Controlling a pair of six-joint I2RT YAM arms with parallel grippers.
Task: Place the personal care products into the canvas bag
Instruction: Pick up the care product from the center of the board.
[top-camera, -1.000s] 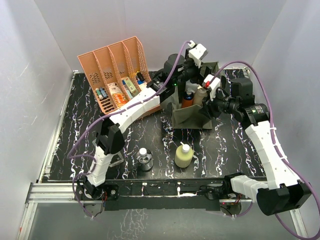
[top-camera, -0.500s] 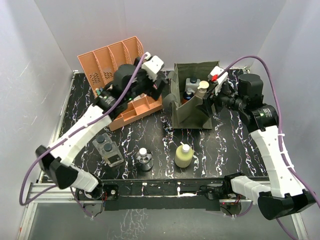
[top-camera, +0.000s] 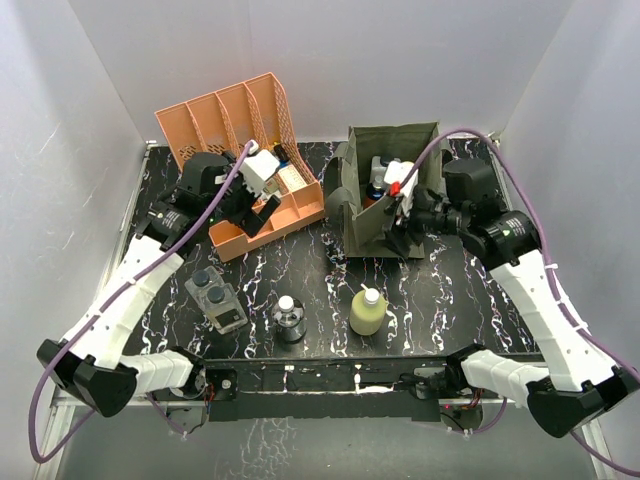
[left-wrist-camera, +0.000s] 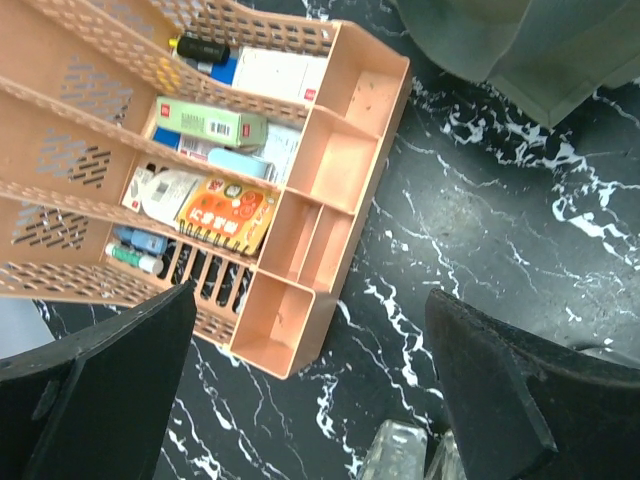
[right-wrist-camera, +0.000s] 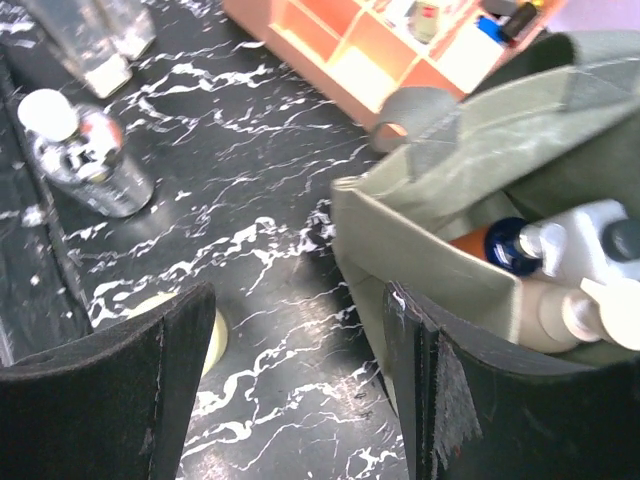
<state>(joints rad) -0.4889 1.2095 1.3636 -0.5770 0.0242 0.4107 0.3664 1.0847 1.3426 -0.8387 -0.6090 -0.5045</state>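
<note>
The olive canvas bag (top-camera: 365, 215) stands open at the back middle, with the white bottle (right-wrist-camera: 590, 235), the orange-and-blue pump (right-wrist-camera: 497, 246) and the tan pump (right-wrist-camera: 560, 312) inside. My right gripper (top-camera: 392, 228) hovers open at the bag's front wall (right-wrist-camera: 440, 260), holding nothing. The twin pack (top-camera: 215, 298), the small clear round bottle (top-camera: 289, 318) and the yellow white-capped bottle (top-camera: 367, 310) stand on the table in front. My left gripper (top-camera: 265, 208) hangs open and empty over the rack's front end, and the twin pack (left-wrist-camera: 405, 462) shows at the bottom edge of its wrist view.
A salmon slotted rack (top-camera: 215, 120) with small boxes and tubes leans at the back left, its low front end (left-wrist-camera: 330, 170) close to the bag's left side. White walls enclose the black marbled table (top-camera: 450, 290).
My left arm has swung away from the bag, leftward and back over the rack. My right gripper has opened and shifted down to the bag's front wall.
</note>
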